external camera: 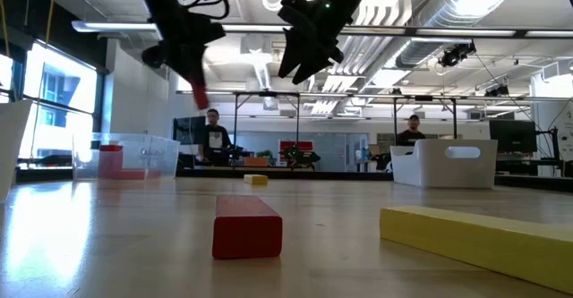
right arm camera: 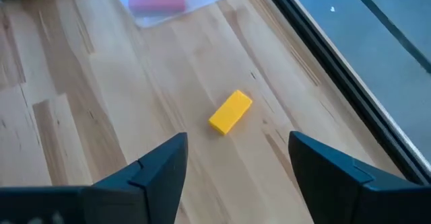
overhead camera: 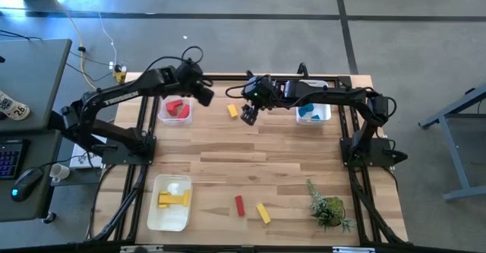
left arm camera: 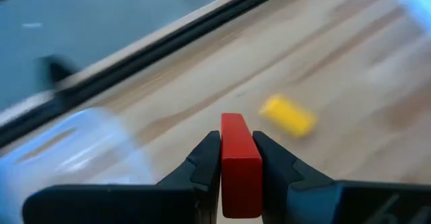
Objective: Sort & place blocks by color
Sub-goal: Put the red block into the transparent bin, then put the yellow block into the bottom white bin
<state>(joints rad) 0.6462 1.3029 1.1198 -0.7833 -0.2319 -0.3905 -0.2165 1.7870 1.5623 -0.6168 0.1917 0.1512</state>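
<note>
held block: a short red rectangular block [left arm camera: 239, 167] is pinched between the two dark fingers of the left end effector [overhead camera: 205, 93], standing out past the fingertips; in the low view it hangs as a red sliver [external camera: 198, 92] under that end effector, well above the desk.
left end effector: clenched on the red block, raised in the air just beside the clear plastic bin with red pieces [overhead camera: 162, 110] at the far left of the desk.
red bin contents: red blocks [overhead camera: 178, 108] lie inside; how many i cannot tell from above, perhaps two.
loose yellow block, far side: a small yellow rectangular block [right arm camera: 230, 112] lies flat on the wood between the two far bins, apart from both; it also shows from above [overhead camera: 232, 110].
right end effector: released, its dark fingers [right arm camera: 155, 168] spread wide, nothing between them; it hovers [overhead camera: 249, 115] above the desk just beside that yellow block, not touching it.
blue bin: a white plastic bin [overhead camera: 323, 117] at the far right holds blue blocks [overhead camera: 307, 112].
yellow bin: a white plastic bin [overhead camera: 155, 211] at the near left holds yellow bar blocks [overhead camera: 173, 199].
loose blocks, near side: a red bar block [overhead camera: 239, 205] and a yellow bar block [overhead camera: 263, 213] lie near each other on the bare wood, apart.
desk: light wooden plank desk [overhead camera: 258, 169] with a dark frame.
plant: small green plant [overhead camera: 328, 206] at the near right corner.
</note>
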